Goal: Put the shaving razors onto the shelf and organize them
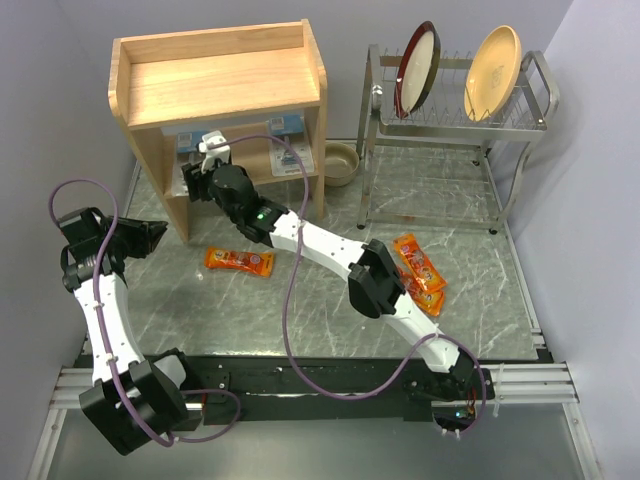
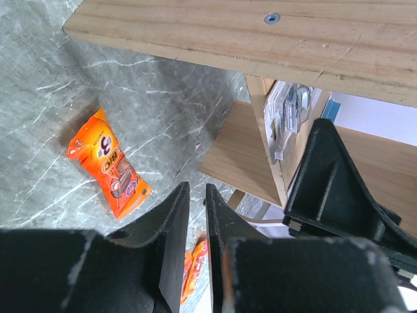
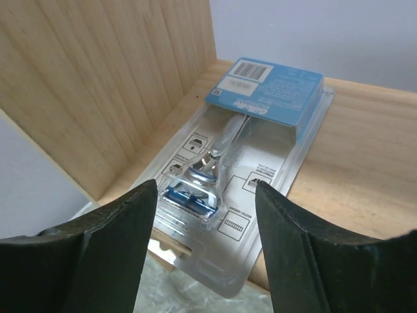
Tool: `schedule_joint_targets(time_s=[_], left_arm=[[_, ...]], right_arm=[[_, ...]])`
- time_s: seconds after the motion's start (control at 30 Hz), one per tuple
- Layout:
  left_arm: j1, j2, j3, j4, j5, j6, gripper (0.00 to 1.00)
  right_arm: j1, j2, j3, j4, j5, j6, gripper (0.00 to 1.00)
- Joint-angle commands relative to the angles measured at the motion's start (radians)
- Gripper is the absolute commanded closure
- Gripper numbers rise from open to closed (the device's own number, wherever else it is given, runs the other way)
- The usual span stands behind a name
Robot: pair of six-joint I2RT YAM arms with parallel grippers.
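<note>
Right wrist view: the blister pack (image 3: 247,169) lies flat on the shelf's (image 3: 98,85) lower tier, beside the side panel, with its near end hanging a bit over the front edge. Our right gripper (image 3: 203,195) straddles it wide open, gripping nothing. We'd back straight out and slightly up so the fingers don't snag that overhang, maybe after nudging it deeper. Our left gripper (image 2: 196,192) is nearly shut and empty, left of the shelf. Orange packs (image 1: 239,260) lie out in front of the shelf.
</note>
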Motion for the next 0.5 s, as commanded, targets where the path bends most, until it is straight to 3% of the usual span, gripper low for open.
schedule_joint_targets(time_s=[0.0,0.17,0.47], left_arm=[[-0.008,-0.008,0.034,0.024,0.002,0.002,0.78],[-0.019,-0.020,0.037,0.016,-0.014,0.015,0.77],[-0.028,-0.042,0.035,0.006,-0.030,0.033,0.77]], right_arm=[[0.009,0.037,0.045,0.035,-0.023,0.007,0.26],[-0.004,0.045,0.039,0.018,-0.107,0.038,0.12],[-0.005,0.063,0.021,-0.004,-0.239,0.049,0.23]])
